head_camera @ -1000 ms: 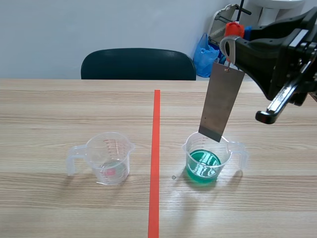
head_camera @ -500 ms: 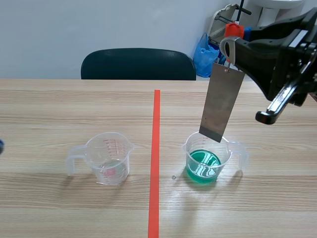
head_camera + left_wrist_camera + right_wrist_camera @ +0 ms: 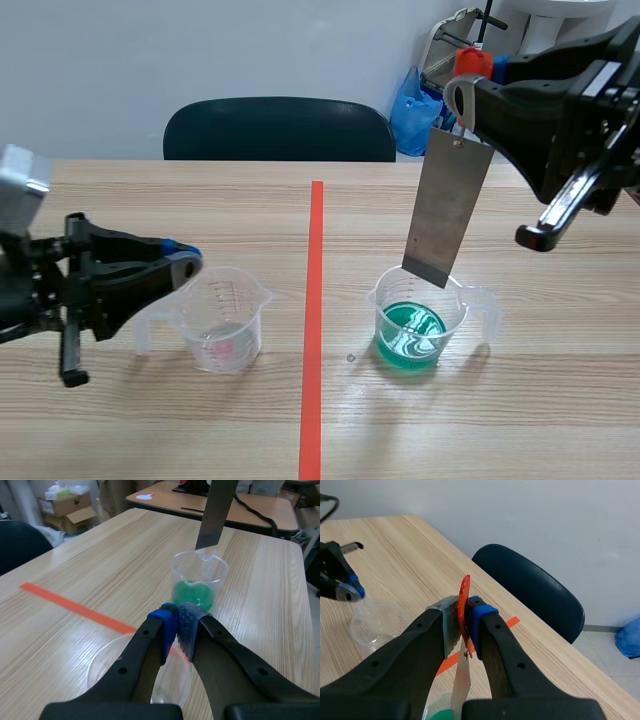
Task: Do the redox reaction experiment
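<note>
Two tools: right tool (image 3: 461, 612) pinches clip (image 3: 464, 587) of plate (image 3: 447, 205) over green beaker (image 3: 420, 322); left tool (image 3: 176, 625) closed, empty.

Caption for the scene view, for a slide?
Right gripper hangs a metal plate by its orange tab over the green beaker; left gripper, fingers shut, sits by the clear beaker.

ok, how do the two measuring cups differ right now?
The right cup holds green liquid; the left cup looks clear, nearly empty. A metal plate in the right gripper hangs over the right cup; the shut left gripper is by the left cup's rim. Both are clear, handled, upright.
</note>
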Available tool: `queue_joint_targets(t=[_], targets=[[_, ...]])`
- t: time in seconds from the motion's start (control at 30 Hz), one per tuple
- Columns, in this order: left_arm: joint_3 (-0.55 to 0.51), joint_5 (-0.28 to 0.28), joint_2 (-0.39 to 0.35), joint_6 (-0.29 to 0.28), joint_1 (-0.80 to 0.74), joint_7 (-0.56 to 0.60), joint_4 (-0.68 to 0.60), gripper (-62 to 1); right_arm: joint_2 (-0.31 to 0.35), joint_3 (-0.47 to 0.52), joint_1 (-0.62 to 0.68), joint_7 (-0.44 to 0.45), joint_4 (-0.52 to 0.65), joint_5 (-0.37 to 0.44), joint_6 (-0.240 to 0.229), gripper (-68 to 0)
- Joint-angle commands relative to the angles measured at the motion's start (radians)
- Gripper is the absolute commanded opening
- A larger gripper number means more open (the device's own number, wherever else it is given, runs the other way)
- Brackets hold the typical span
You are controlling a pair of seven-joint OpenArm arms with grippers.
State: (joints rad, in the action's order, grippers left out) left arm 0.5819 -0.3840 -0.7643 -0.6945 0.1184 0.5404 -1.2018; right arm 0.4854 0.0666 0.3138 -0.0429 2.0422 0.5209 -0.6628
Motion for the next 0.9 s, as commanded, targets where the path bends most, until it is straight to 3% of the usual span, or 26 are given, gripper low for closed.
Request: queue_joint_targets(t=[0.0, 0.3, 0.57, 0.77, 0.87], targets=[[0.012, -0.031, 0.035, -0.002, 0.024, -0.014, -0.007, -59.0, 0.01, 0.012, -0.009, 0.014, 0.011, 0.011, 0.003, -66.9], [0.118, -0.055, 0.203, 0.002, 0.126, -0.174, -0.007, -59.0, 0.01, 0.012, -0.009, 0.014, 0.011, 0.011, 0.003, -66.9], [0.139, -0.071, 0.288, 0.103, 0.131, -0.213, -0.007, -59.0, 0.01, 0.012, -0.009, 0.014, 0.011, 0.011, 0.003, -66.9], [0.147, -0.08, 0.334, 0.111, 0.134, -0.254, -0.007, -59.0, 0.01, 0.012, -0.009, 0.014, 0.011, 0.011, 0.003, -66.9], [0.149, -0.08, 0.348, 0.149, 0.134, -0.257, -0.007, -59.0, 0.01, 0.012, -0.009, 0.014, 0.011, 0.011, 0.003, -66.9]])
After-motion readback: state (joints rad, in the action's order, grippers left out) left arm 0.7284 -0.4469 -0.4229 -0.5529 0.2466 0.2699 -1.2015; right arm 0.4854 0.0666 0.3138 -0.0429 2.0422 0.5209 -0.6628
